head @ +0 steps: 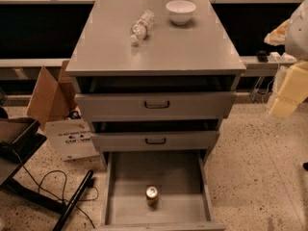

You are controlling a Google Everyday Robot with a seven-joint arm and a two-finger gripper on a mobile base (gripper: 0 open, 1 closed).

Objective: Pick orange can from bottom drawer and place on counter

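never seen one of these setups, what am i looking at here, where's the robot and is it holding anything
There is one picture, from a single camera looking down at the front of a grey cabinet. The robot is mostly out of frame: the cream blocky part at the right edge is its end effector, the grasping part, hanging off to the cabinet's side. On the counter are a clear water bottle lying on its side and a white bowl. Below two handled drawers, the bottom drawer is pulled out, with the orange can standing upright inside. Nothing is touching the can.
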